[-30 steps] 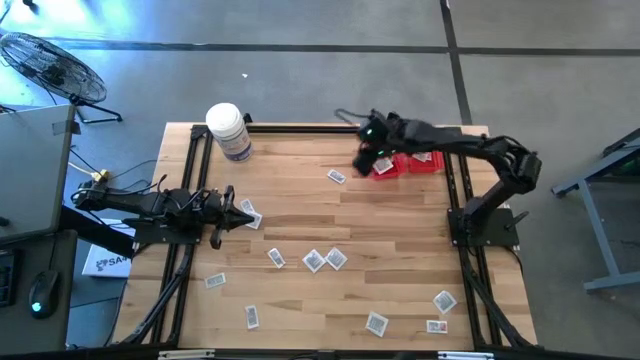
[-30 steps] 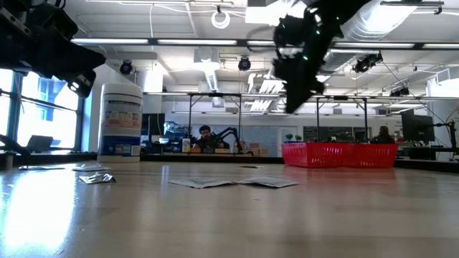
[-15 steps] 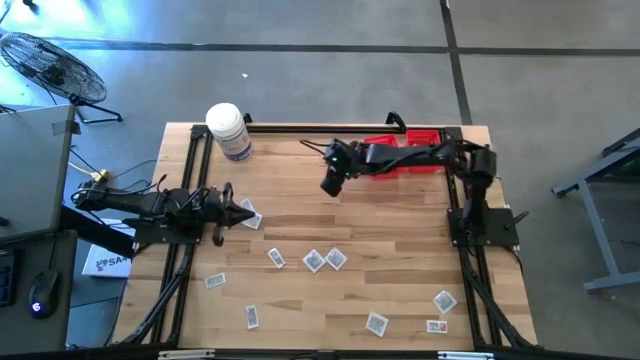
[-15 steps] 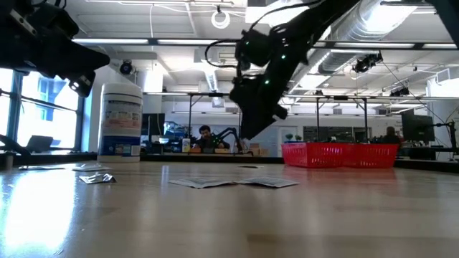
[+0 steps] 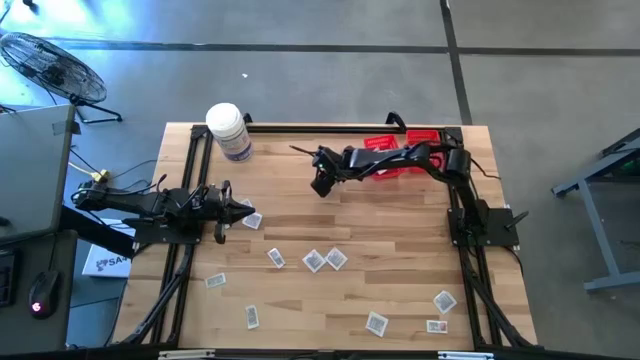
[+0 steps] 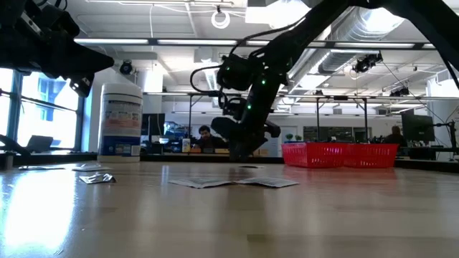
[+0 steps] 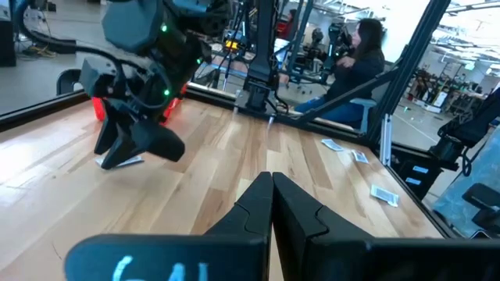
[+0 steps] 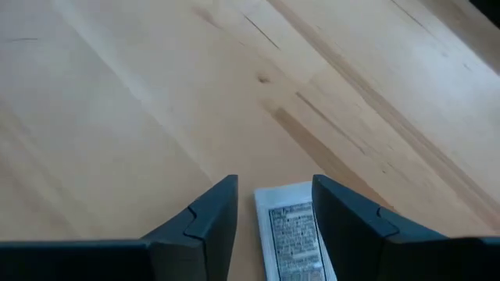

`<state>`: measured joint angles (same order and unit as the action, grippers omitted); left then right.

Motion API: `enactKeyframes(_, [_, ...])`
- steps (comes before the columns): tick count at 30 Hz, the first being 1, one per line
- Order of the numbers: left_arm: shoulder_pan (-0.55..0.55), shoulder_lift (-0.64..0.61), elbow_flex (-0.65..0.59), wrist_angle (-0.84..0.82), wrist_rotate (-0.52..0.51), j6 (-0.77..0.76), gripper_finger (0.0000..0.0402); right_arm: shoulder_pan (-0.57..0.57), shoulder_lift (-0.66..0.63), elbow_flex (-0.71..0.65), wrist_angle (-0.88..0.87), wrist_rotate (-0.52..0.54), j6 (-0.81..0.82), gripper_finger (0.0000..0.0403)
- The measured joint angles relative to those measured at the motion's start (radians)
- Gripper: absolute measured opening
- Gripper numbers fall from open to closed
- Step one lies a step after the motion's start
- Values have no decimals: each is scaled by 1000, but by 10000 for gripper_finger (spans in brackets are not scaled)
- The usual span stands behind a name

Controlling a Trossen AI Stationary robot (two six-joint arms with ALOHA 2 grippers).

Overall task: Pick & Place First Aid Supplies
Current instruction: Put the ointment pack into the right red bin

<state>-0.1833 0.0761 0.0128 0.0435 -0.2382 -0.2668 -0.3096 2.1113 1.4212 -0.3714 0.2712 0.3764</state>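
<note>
- High view: overhead, facing straight down, far enough to take in the whole wooden table (image 5: 390,225), both arms, and grey floor around it.
- Low view: at tabletop height, facing level across the boards into the room behind; the white bottle (image 6: 119,120) and red baskets (image 6: 339,153) stand at the far edge.
- Left wrist view: looks forward past its own dark fingers (image 7: 297,212), across the table to the right gripper (image 7: 134,144).
- Right wrist view: very close to the boards, facing down between its own fingers (image 8: 212,217) at one packet (image 8: 293,236).
- Shared: high, low and left wrist views all catch the right gripper.
</note>
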Motion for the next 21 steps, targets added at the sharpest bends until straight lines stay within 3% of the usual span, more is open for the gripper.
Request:
enactKeyframes(11, [0,0,0,0,0,0,1,-16,23,-9,8,9,27,130])
enactKeyframes(21, [0,0,0,0,0,0,1,-24,18,-73,51,7,49,72])
